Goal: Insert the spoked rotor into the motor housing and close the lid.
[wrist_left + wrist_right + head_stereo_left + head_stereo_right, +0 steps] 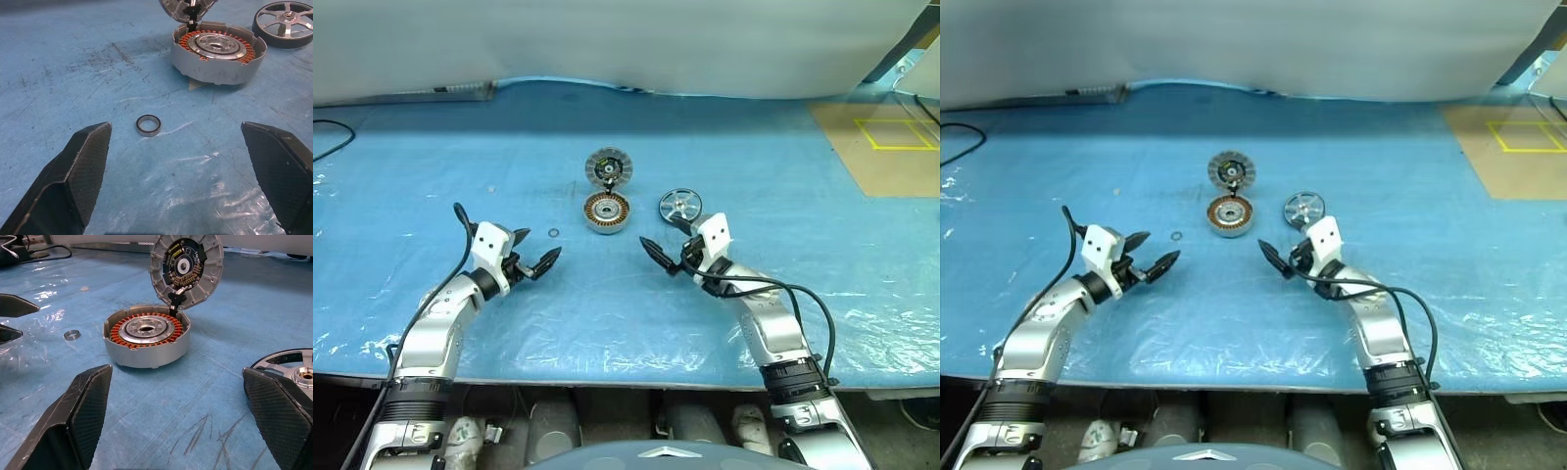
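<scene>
One spoked rotor point(680, 206), one motor housing point(606, 212), one lid point(608, 167), one small ring point(554, 233).

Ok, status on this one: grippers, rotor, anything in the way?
Left gripper and right gripper open, empty. Spoked rotor flat on table beside motor housing; lid hinged up. Small ring lies left of housing, clear of the path.

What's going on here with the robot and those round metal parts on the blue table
Nothing is being handled yet. Both the left gripper and right gripper hover open over the blue table cover, holding nothing. The round copper-wound motor housing sits between them, its grey ribbed lid tipped open behind it. The shiny spoked rotor lies beside the housing, near the right gripper. A small metal ring lies loose.
</scene>
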